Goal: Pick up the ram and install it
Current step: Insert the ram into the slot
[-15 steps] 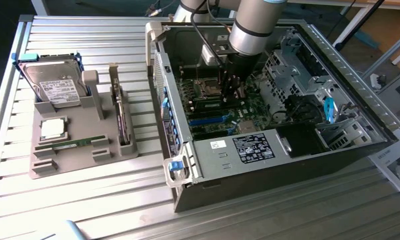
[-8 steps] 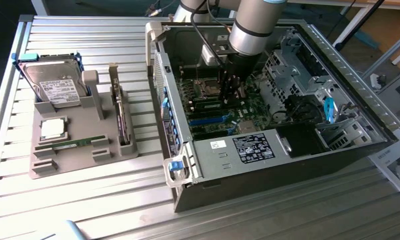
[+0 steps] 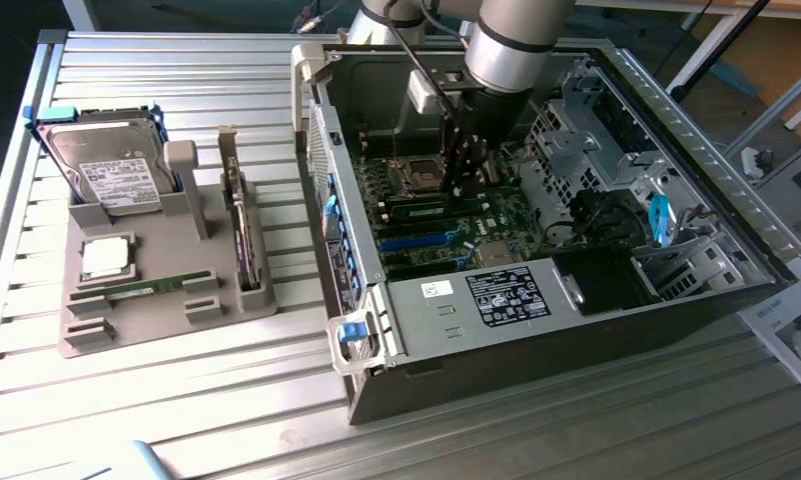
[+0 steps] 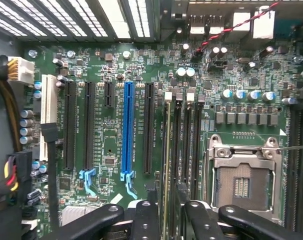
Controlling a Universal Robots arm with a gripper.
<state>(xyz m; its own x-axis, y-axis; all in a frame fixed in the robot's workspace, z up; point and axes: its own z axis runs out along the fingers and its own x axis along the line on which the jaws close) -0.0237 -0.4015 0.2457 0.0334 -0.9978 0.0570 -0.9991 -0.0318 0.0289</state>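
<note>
Gripper [image 3: 456, 185] hangs inside the case [image 3: 440, 312], lined up along the memory slots [image 4: 184, 145], grip impossible to call, while a green ram [image 3: 147, 288] lies cradled in its tray [image 3: 147, 325] outside the case

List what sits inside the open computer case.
A green motherboard with a blue slot, an empty processor socket, a labelled power supply, and the tool. The arm hides part of the board.

Slatted metal table [image 3: 173, 400] is being shared by an open PC case [image 3: 574, 350] around the jaws and a grey parts holder [image 3: 173, 255] well apart.
</note>
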